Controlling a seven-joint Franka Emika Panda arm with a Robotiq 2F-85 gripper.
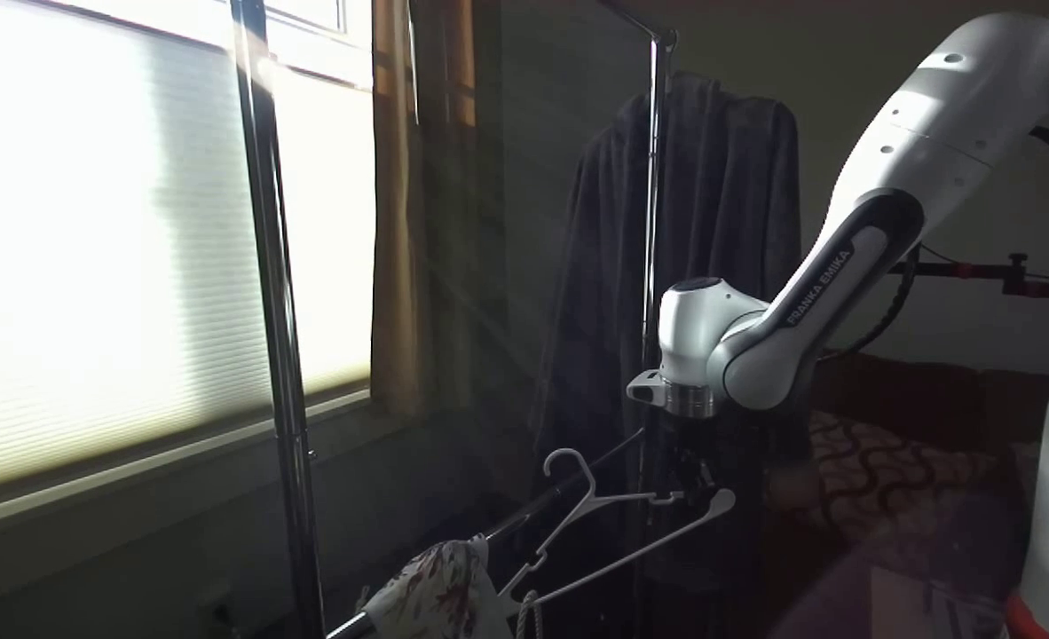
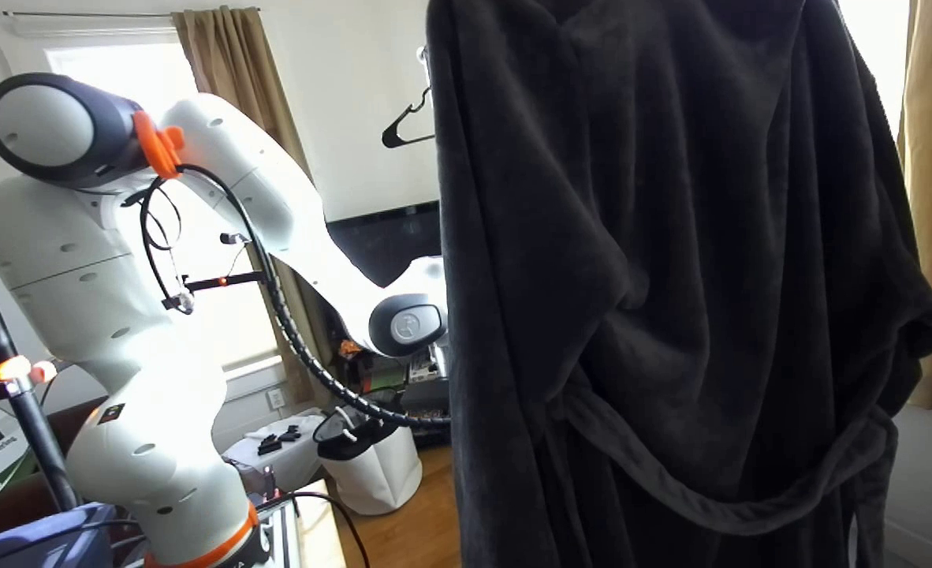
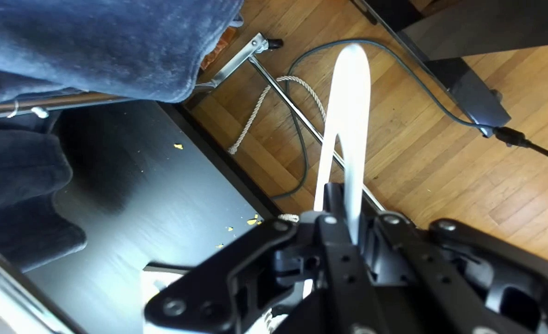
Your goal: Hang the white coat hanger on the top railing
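White hanger (image 3: 350,99) is held aslant, well below the top railing (image 1: 636,22); it should be light, stiff, slick, hardly fragile; the gripper (image 3: 353,218) pinches one shoulder (image 3: 355,171) near its tip, so it may swivel; gripping nearer the hook (image 1: 567,452) should steady it; elsewhere, a white basket (image 2: 375,477) and blue bin (image 2: 80,548), contents unclear.

In an exterior view the top railing (image 1: 634,17) is cut off and shadow obscures the pincer (image 1: 698,482). A cropped robe (image 2: 671,237) hides part of the arm (image 2: 265,170) in an exterior view. The pincer covers part of the white hanger (image 3: 353,88).
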